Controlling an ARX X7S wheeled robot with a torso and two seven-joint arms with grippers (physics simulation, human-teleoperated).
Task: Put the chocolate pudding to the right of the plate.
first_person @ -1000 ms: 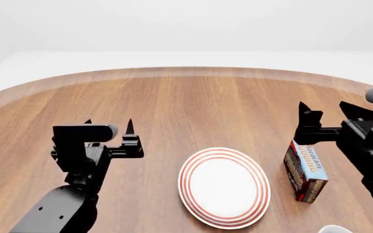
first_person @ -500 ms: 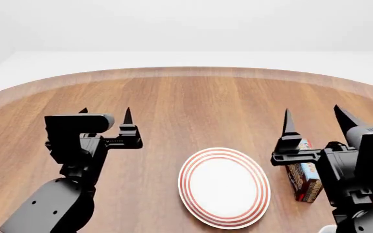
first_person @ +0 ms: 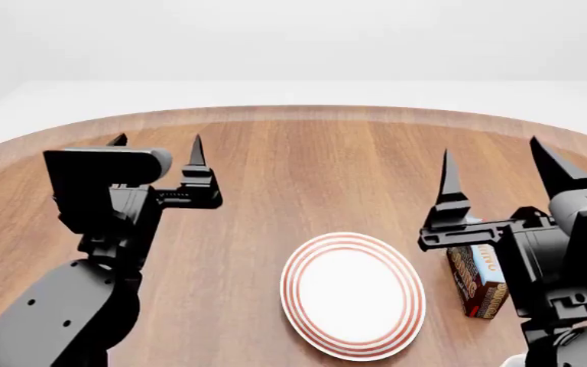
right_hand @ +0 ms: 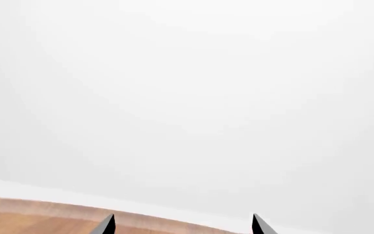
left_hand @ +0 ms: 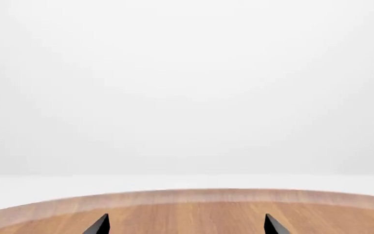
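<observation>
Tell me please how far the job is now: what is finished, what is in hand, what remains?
Done, it seems: the chocolate pudding lies on the table to the right of the plate, apart from it. In hand: nothing; the right gripper and left gripper are both open and empty, raised above the table. Left: apparently nothing.

Chocolate pudding (first_person: 480, 281) right of plate (first_person: 351, 295)

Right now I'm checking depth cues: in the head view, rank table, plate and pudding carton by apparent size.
1. Round wooden table, largest.
2. White red-ringed plate.
3. Brown chocolate pudding carton, smallest, though partly hidden behind the right arm.
</observation>
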